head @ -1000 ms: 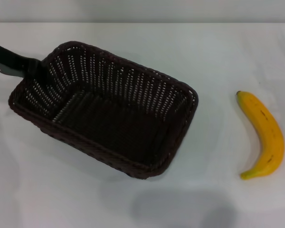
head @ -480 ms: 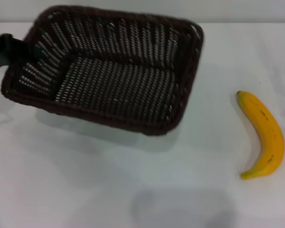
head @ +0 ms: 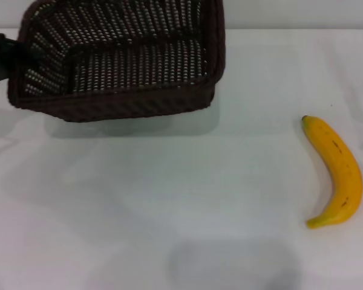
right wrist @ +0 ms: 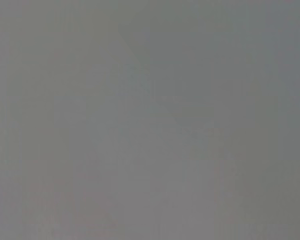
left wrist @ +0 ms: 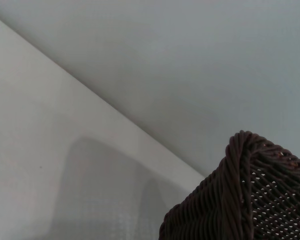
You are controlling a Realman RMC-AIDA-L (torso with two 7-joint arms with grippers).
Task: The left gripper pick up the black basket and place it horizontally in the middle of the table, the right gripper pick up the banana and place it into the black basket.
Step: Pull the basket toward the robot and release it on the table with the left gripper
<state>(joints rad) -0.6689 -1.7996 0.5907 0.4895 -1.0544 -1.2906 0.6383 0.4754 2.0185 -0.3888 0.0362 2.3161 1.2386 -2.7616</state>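
The black basket (head: 118,57) hangs in the air at the upper left of the head view, tilted with its opening toward me, above its shadow on the white table (head: 169,181). My left gripper (head: 6,57) is shut on the basket's left rim. A corner of the basket (left wrist: 250,200) also shows in the left wrist view. The yellow banana (head: 337,170) lies curved on the table at the right, well apart from the basket. My right gripper is not in view; the right wrist view shows only plain grey.
The table's far edge (head: 290,29) meets a grey wall at the top of the head view. A faint round shadow (head: 230,266) lies on the table near the front.
The basket has been lifted off the table and has risen toward the upper left, tilting more toward me. The banana has not moved.
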